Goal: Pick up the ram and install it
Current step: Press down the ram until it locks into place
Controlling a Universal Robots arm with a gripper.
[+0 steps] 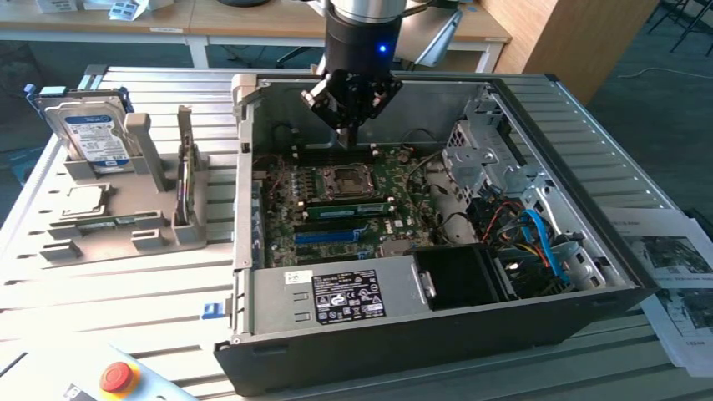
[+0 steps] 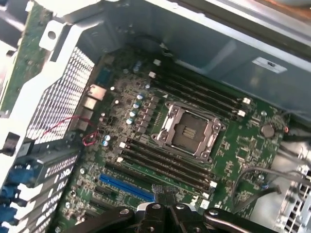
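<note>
My gripper [image 1: 349, 134] hangs shut above the far side of the motherboard [image 1: 390, 188], inside the open computer case [image 1: 446, 334]. Nothing shows between its fingers. In the wrist view the gripper [image 2: 165, 194] is over the board near the blue slot [image 2: 127, 187]. The dark memory slots [image 2: 167, 165] run beside the open processor socket [image 2: 187, 133]. What looks like the ram [image 1: 184, 163] is a long thin stick standing on edge. It sits in the grey holder [image 1: 112, 242] at the exterior view's left, well away from the gripper.
The holder also carries a blue-labelled hard drive [image 1: 95, 134] and a square silver chip [image 1: 83, 200]. A green strip [image 1: 351, 209] lies along the slots in front of the socket. The case walls, drive cage [image 1: 490, 159] and cables [image 1: 535, 242] crowd the exterior view's right. A red button [image 1: 117, 376] sits near the front.
</note>
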